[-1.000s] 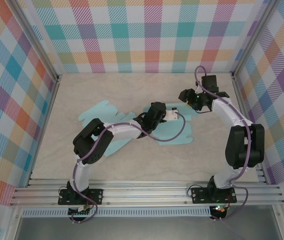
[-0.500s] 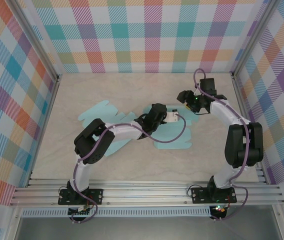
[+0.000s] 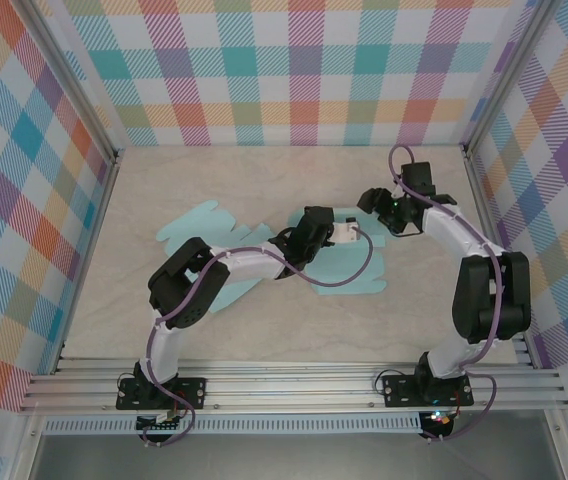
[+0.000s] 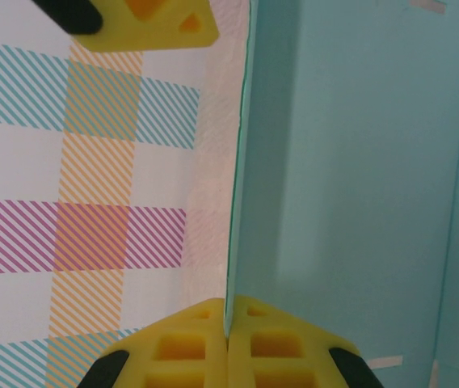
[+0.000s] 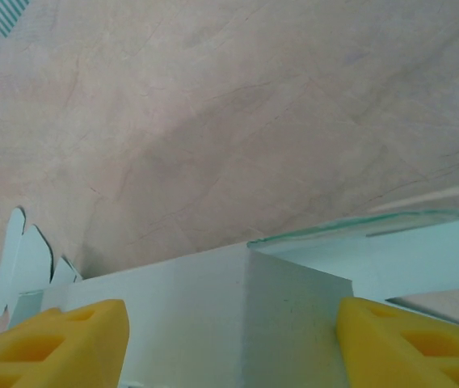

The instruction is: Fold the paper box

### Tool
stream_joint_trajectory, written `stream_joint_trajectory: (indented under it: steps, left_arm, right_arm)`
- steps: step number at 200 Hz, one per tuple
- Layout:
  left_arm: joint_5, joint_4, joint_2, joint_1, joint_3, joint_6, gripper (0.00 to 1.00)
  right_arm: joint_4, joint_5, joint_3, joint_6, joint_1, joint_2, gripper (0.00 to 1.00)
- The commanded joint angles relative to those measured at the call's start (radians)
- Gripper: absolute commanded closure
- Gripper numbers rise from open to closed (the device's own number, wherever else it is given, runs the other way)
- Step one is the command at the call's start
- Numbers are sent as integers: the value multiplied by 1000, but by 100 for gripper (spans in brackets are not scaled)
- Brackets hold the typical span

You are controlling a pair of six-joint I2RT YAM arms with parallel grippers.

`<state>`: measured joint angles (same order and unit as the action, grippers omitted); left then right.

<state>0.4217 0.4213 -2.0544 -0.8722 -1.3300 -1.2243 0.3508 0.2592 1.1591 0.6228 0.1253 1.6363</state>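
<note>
Top external – blue paper box [image 3: 196, 226] part-flat on table [image 3: 214, 175], spread from mid-left to ctr.
L gripper [image 4: 228, 343] pinched shut on edge of a raised box panel – R gripper [image 5: 233, 335] just beside it, jaws wide, straddling the box's upright fold.

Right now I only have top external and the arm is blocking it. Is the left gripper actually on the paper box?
Observer: Yes. In the left wrist view, the left gripper is shut on the thin edge of a paper box panel, seen edge-on.
Operator: Right side?
Observer: In the right wrist view, the right gripper is open wide, with a folded box corner between its jaws. I can't tell if they touch it.
Operator: Is that corner lying flat?
Observer: No. Two panels meet at a crease and stand up from the table.
</note>
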Motion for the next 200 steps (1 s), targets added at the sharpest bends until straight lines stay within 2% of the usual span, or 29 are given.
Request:
stream_joint_trajectory:
  steps: [1, 35, 64, 75, 100, 125, 171, 200]
  left_arm:
    - [12, 42, -11, -13, -3, 1, 100]
    - [0, 37, -10, -13, 3, 4, 100]
    - [-1, 37, -15, -13, 6, 11, 100]
    - [6, 41, -19, -12, 4, 13, 100]
    - [21, 38, -29, -10, -3, 10, 100]
    - [12, 28, -18, -5, 3, 21, 100]
    - [-12, 6, 4, 5, 14, 58, 100]
    - [-28, 2, 18, 7, 26, 67, 100]
  right_arm:
    - [-63, 82, -18, 40, 4, -7, 34]
    - [-165, 170, -24, 97, 8, 16, 42]
    - [-195, 183, -33, 112, 10, 7, 54]
    - [-188, 176, -42, 108, 10, -4, 53]
    - [-152, 120, -84, 84, 10, -59, 44]
    - [-126, 78, -143, 57, 2, -146, 42]
    - [-54, 28, -283, 10, -50, -342, 41]
    - [-86, 17, -390, -27, -61, -399, 47]
